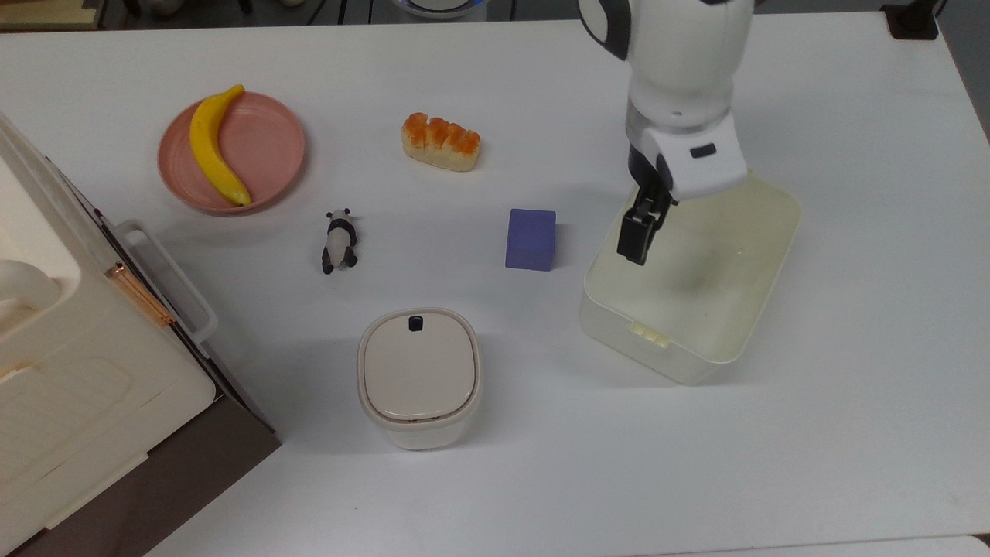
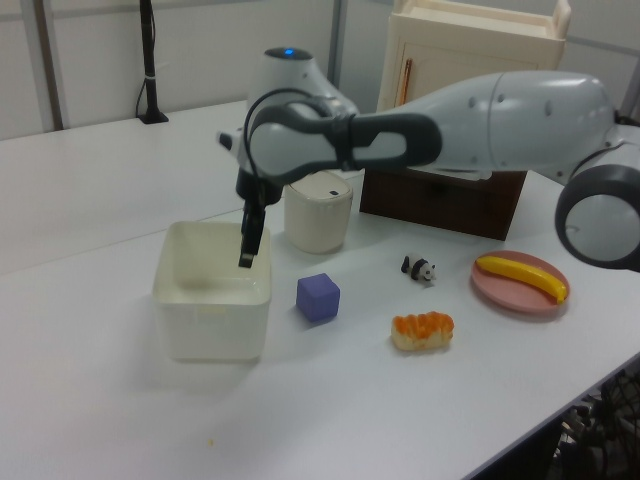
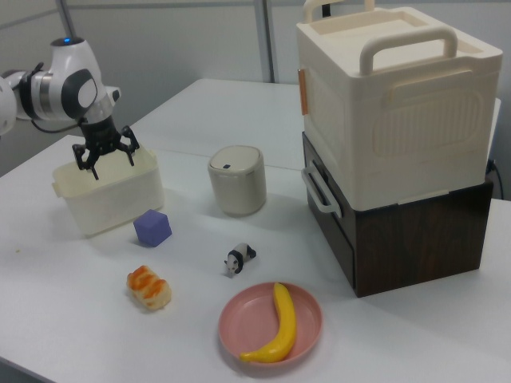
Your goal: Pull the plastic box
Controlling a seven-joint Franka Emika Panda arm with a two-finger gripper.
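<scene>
No legible text, labels or numbers on anything here.
</scene>
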